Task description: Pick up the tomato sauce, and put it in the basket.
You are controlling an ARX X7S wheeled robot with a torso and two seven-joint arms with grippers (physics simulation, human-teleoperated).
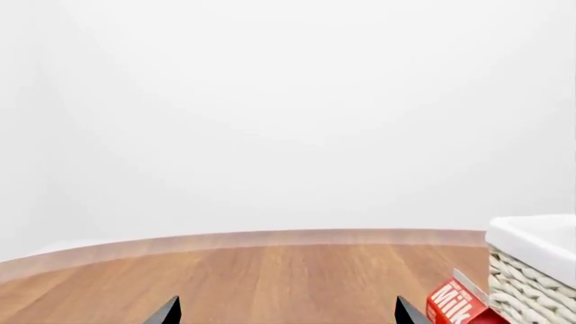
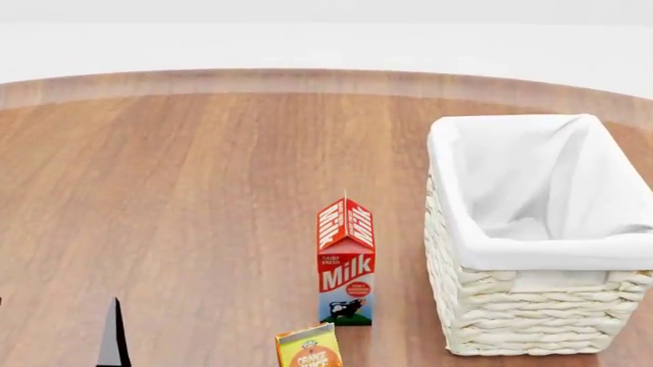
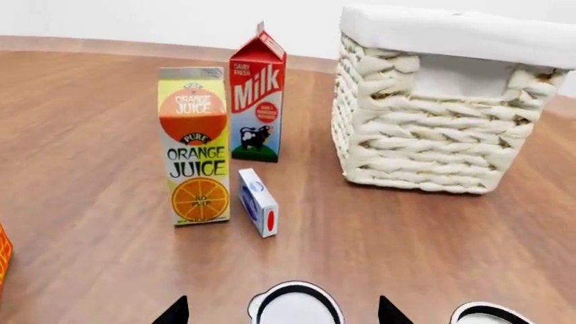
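Note:
The basket [image 2: 531, 252] of cream wicker with white lining stands at the right, and shows in the right wrist view [image 3: 432, 128] and the left wrist view [image 1: 535, 270]. No red and green label of the tomato sauce shows in any view. A round top [image 3: 295, 307] with a dark ring, like a can's end, lies below and between the right gripper's fingertips; its side is hidden. My right gripper [image 3: 280, 314] is open around it, with gaps on both sides. My left gripper [image 1: 288, 312] is open and empty over bare wood; two fingertips show in the head view.
A red milk carton [image 2: 346, 264] stands left of the basket, with an orange juice carton [image 3: 193, 145] and a small blue-and-white box [image 3: 258, 202] nearer. A second round top [image 3: 490, 315] lies to the right. An orange thing [image 3: 3, 256] shows at the frame's edge.

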